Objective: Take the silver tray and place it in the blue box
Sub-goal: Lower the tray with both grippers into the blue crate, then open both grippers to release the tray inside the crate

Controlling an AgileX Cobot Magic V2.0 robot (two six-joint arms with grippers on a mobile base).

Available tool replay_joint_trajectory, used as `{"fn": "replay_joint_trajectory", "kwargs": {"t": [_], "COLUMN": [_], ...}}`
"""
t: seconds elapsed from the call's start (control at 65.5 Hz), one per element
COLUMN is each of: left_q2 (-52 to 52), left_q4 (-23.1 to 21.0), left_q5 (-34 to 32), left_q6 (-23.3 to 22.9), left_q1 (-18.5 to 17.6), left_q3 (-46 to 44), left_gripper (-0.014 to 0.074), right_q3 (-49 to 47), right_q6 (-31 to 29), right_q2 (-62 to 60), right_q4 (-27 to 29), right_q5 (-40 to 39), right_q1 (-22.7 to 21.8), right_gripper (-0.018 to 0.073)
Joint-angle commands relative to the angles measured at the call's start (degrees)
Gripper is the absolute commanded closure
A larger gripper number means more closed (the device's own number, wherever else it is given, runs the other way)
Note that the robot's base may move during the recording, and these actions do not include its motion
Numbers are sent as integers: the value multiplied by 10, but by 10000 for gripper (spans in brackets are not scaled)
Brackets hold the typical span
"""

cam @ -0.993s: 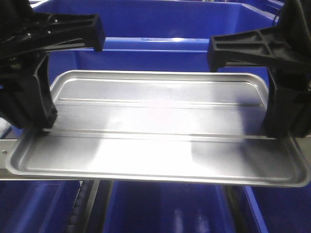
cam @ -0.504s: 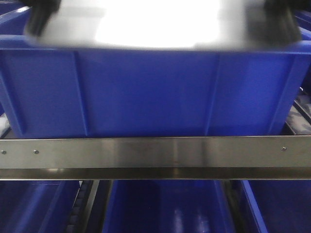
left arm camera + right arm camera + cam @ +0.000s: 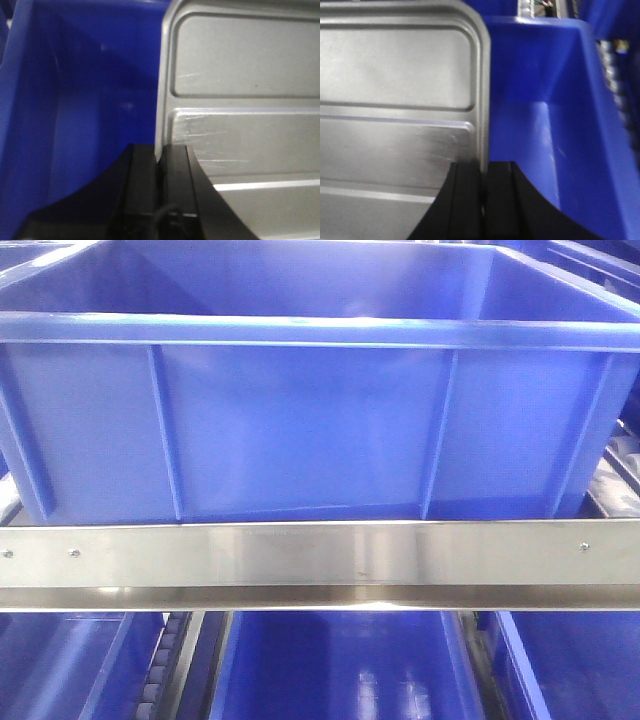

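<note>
Jaws of the left gripper (image 3: pixel 159 155) are pinched on the rim of the tray (image 3: pixel 240 95) at one short end, one finger on each side of the edge. The right gripper (image 3: pixel 482 172) is clamped the same way on the opposite short end of the tray (image 3: pixel 395 90). The tray sits level between them, held up above the box (image 3: pixel 75 125), whose blue walls and floor show just beyond each tray edge (image 3: pixel 545 130). The tray does not touch the floor. From the front, the box (image 3: pixel 300 430) stands behind a steel rail (image 3: pixel 320 555), with more blue bins (image 3: pixel 340 670) below.
</note>
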Motion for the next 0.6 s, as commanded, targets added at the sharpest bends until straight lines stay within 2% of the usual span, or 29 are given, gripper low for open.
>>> {"fn": "replay_joint_trajectory", "kwargs": {"t": [0.0,0.183,0.428,0.504,0.58], "left_q2": [15,70,87,87,87], "left_q4": [16,16,16,16,6], "left_q5": [-121,-162,-150,-140,-126], "left_q6": [-2,-2,-3,-4,-4], "left_q1": [25,59,61,62,65], "left_q3": [-22,-22,-23,-23,-24], "left_gripper": [693,692,665,585,467], "right_q3": [-23,-23,-23,-23,-23], "right_q6": [-6,-6,-6,-6,-6], "right_q2": [20,70,94,95,95], "right_q4": [-21,-21,-21,-21,-21], "right_q5": [-153,-192,-174,-166,-164], "right_q1": [-34,-60,-63,-65,-66], "right_gripper": [503,503,501,469,372]}}
